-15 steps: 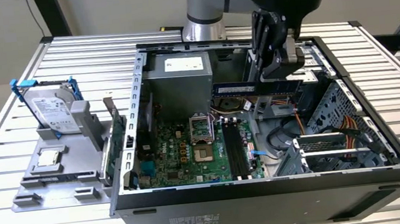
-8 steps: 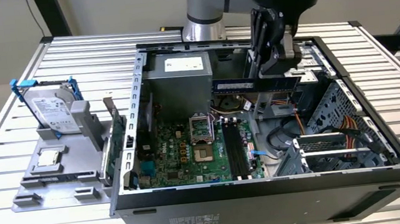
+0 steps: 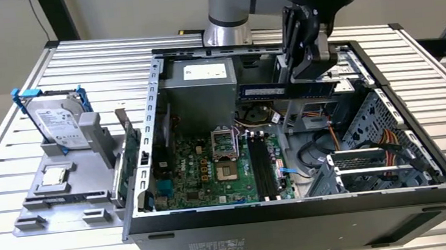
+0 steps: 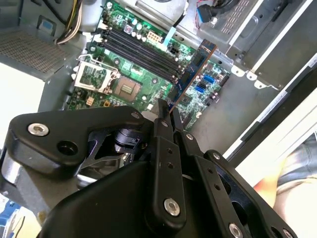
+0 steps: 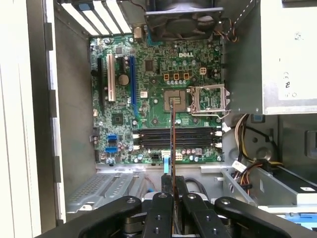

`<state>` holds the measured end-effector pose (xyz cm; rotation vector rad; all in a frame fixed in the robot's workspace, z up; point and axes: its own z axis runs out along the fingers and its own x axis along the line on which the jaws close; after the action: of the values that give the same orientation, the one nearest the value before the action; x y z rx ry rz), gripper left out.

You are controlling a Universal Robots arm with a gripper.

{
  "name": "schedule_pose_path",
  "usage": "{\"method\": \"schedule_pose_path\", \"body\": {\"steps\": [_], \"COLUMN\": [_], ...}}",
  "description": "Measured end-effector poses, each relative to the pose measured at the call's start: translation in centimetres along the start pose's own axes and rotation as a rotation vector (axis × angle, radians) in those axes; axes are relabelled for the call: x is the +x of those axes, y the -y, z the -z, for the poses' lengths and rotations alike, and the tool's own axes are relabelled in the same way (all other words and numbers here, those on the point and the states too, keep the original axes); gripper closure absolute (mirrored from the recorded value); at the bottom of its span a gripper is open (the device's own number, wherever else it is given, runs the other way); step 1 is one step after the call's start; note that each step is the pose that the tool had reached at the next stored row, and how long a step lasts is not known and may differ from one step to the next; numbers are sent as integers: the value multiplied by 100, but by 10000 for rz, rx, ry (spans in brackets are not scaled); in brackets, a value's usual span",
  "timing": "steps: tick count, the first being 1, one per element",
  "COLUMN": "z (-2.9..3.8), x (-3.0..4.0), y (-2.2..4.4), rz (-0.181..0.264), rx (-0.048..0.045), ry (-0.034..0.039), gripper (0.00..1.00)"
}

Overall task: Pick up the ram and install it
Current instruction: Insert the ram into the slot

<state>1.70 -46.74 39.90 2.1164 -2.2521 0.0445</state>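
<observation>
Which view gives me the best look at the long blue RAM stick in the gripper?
The exterior view: the long blue RAM stick shows its whole flat face. In the second wrist view the stick is oblique; in the first wrist view, edge-on.

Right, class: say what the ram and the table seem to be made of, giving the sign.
The ram: thin blue circuit board, probably fibreglass laminate, matt, with dark chips in a row. The table: seemingly aluminium, silver-grey, ribbed slats with a dull sheen.

Held ram [image 5: 172,139] end, seemingly behind fingers [image 5: 161,218]
</observation>
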Motion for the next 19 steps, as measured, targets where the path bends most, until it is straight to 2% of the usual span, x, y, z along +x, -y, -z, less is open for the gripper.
{"method": "schedule_pose_path", "body": {"steps": [15,19], "z": [0,0], "x": [-2,-2], "y": [5,6], "rz": [-11,-147], "rx": [0,-9], "ry": [1,3], "gripper": [100,100]}}
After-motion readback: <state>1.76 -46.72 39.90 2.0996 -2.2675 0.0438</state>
